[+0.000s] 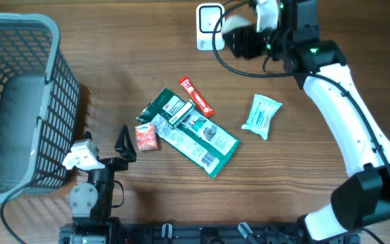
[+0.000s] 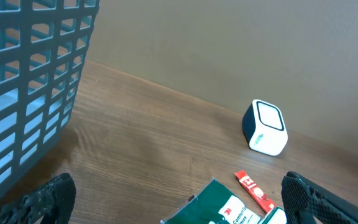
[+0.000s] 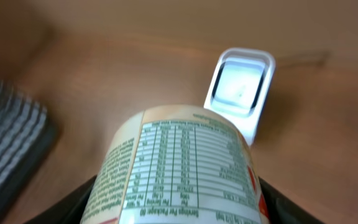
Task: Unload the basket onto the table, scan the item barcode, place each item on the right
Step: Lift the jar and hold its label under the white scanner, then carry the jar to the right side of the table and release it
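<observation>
A printed tub [image 3: 185, 171] fills the foreground of the right wrist view, its nutrition table facing the lens upside down. The right gripper [image 3: 179, 208] is clamped on it, with a dark finger showing at each side. Just beyond the tub's far end stands the white scanner [image 3: 241, 93] on the wooden table [image 3: 104, 74], its pale window turned toward the tub. Whether the two touch cannot be told, and no barcode shows.

From overhead, the right arm reaches to the far edge of the table and holds the tub just right of the scanner. The left gripper [image 1: 124, 144] rests at the near side, beside the right wall of the grey basket [image 1: 19, 41], its jaws apart and empty. In the middle lies a green packet [image 1: 208, 146]. A red stick [image 1: 196, 96] lies just beyond it, a small red packet [image 1: 145, 137] against its left end, and a pale wipes pack [image 1: 261, 116] apart to the right.

In the left wrist view the two fingers [image 2: 48, 199] sit in the bottom corners, spread wide. The basket wall rises at the left, the scanner stands far right, and the red stick and green packet show near the bottom edge.
</observation>
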`<act>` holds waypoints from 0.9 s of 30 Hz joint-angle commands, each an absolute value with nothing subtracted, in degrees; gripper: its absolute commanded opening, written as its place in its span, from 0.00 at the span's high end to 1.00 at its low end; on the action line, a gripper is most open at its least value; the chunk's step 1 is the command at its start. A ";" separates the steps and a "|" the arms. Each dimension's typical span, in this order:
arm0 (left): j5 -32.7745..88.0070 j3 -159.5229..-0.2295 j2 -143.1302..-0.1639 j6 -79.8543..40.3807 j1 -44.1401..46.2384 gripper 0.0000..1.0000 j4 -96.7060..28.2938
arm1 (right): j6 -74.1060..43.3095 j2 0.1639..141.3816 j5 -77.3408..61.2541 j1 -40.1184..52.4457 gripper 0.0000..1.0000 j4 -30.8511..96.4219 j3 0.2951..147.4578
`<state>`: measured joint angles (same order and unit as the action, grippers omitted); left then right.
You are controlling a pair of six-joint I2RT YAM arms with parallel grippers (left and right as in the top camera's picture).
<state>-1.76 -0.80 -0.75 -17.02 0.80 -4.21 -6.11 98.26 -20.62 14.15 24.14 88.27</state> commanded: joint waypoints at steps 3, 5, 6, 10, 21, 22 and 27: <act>-1.30 -0.34 -0.27 -16.34 0.95 0.00 -4.01 | -7.46 109.27 -13.96 14.46 0.51 3.38 89.12; -1.30 -0.34 -0.27 -16.34 0.95 0.00 -4.01 | -7.51 114.72 -13.91 14.83 0.51 -6.26 89.12; -1.30 -0.34 -0.27 -16.34 0.95 0.00 -4.01 | -7.55 117.32 -13.02 15.20 0.50 -10.68 89.12; -1.30 -0.34 -0.27 -16.34 0.95 0.00 -4.01 | -7.49 126.93 -4.14 19.11 0.49 -30.74 89.14; -1.30 -0.34 -0.27 -16.34 0.95 0.00 -4.01 | -8.73 129.32 0.10 19.92 0.42 -35.88 89.27; -1.30 -0.34 -0.27 -16.34 0.95 0.00 -4.01 | -9.54 127.33 0.10 18.98 0.42 -33.08 89.27; -1.30 -0.34 -0.27 -16.34 0.95 0.00 -4.01 | -9.58 112.99 0.14 4.82 0.40 -2.79 89.27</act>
<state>-1.58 -0.69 -0.75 -17.04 0.80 -4.16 -8.84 122.58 -1.04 13.45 -9.63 88.20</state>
